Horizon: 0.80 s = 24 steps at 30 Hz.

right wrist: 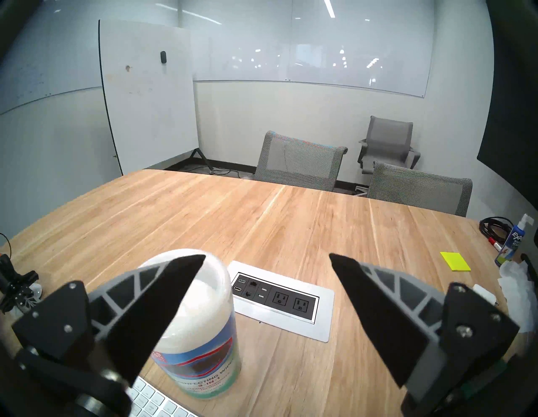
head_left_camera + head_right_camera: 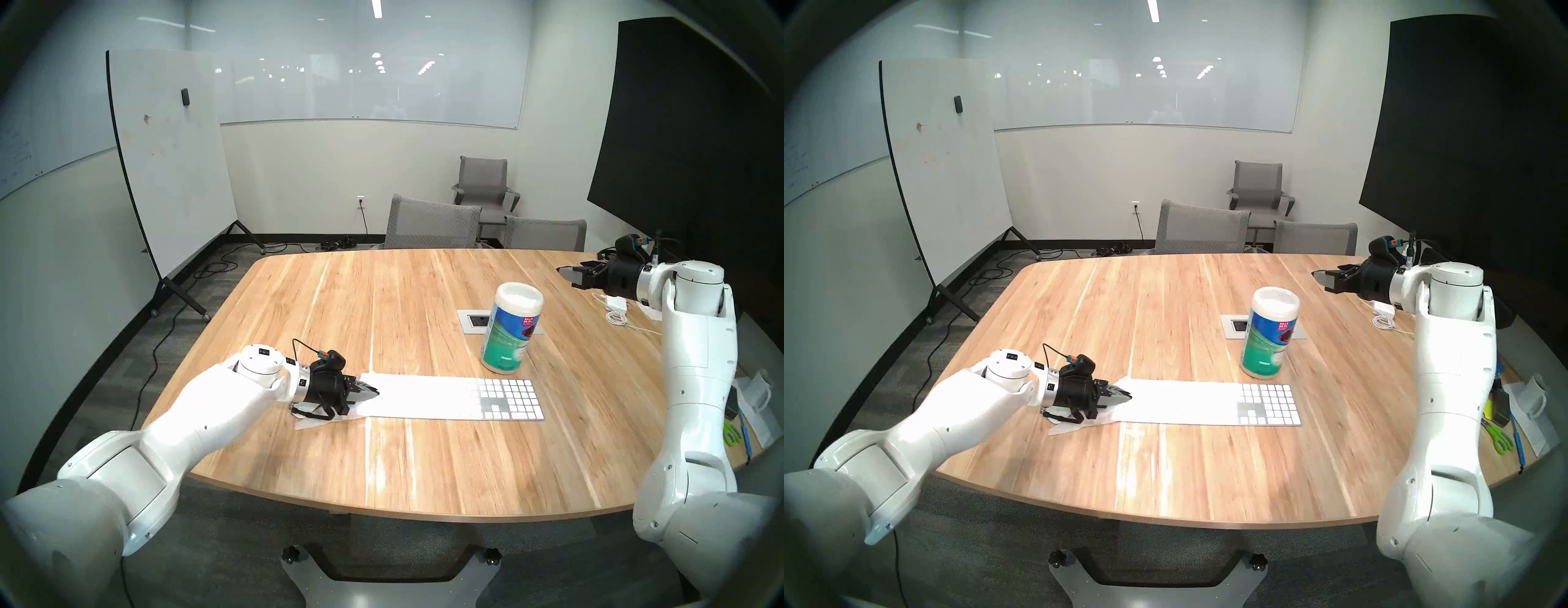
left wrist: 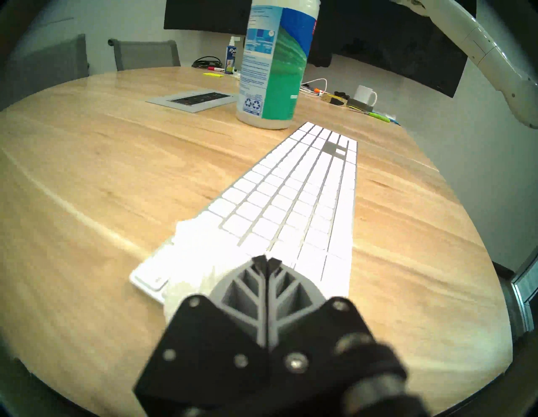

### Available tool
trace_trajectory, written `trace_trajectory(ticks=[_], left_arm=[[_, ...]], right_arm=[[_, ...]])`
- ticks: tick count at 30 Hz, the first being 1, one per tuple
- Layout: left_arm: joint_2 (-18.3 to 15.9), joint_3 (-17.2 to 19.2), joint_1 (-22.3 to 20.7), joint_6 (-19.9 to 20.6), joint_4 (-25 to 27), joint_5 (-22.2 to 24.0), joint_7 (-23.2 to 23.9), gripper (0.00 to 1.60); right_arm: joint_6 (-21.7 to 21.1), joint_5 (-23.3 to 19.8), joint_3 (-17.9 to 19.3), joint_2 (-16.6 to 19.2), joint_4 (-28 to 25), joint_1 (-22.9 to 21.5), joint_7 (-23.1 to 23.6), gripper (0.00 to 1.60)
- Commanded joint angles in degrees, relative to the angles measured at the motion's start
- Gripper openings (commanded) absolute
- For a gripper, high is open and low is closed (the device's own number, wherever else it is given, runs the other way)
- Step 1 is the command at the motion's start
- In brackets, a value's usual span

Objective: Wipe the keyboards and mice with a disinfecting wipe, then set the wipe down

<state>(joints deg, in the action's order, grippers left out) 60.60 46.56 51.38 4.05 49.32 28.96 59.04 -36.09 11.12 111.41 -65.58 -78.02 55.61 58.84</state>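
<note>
The long white keyboard (image 2: 458,397) (image 3: 291,203) lies across the near middle of the wooden table (image 2: 339,297). My left gripper (image 2: 375,390) (image 3: 265,259) lies low over the keyboard's left end, its fingers pressed together on the thin white disinfecting wipe (image 2: 314,420) (image 3: 186,233). The wipe covers that end of the keyboard and trails onto the table under the gripper. At the far right, well above the table, my right gripper (image 2: 572,276) (image 1: 267,259) stands wide open and empty. A white mouse is mostly hidden under my left gripper.
A blue-green wipes canister (image 2: 511,329) (image 1: 198,329) stands just behind the keyboard's right end, in front of a power outlet panel (image 2: 475,320). A white adapter with cable (image 2: 615,303), scissors (image 2: 732,435) and a mug (image 2: 1537,390) crowd the right edge. Grey chairs (image 2: 432,220) stand behind.
</note>
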Motion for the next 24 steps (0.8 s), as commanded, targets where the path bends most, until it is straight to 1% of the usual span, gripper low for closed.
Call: trace_trajectory(ticks=[1,18,24], left_arm=[[-6.5,2.7,-1.9,-0.5,3.5,0.4,1.1,0.0],[-14.3,7.6,-4.1,-1.2,12.8,1.3,5.0,0.0],[-17.3,9.0,-3.6,-1.1,15.2,1.6,6.3,0.0]], right_arm=[[0.2,-0.1,0.0,0.2,-0.7,-0.9,0.0,1.6],[0.2,-0.1,0.0,0.2,-0.2,-0.7,0.0,1.6],[0.2,-0.1,0.0,0.2,0.0,-0.7,0.0,1.6]])
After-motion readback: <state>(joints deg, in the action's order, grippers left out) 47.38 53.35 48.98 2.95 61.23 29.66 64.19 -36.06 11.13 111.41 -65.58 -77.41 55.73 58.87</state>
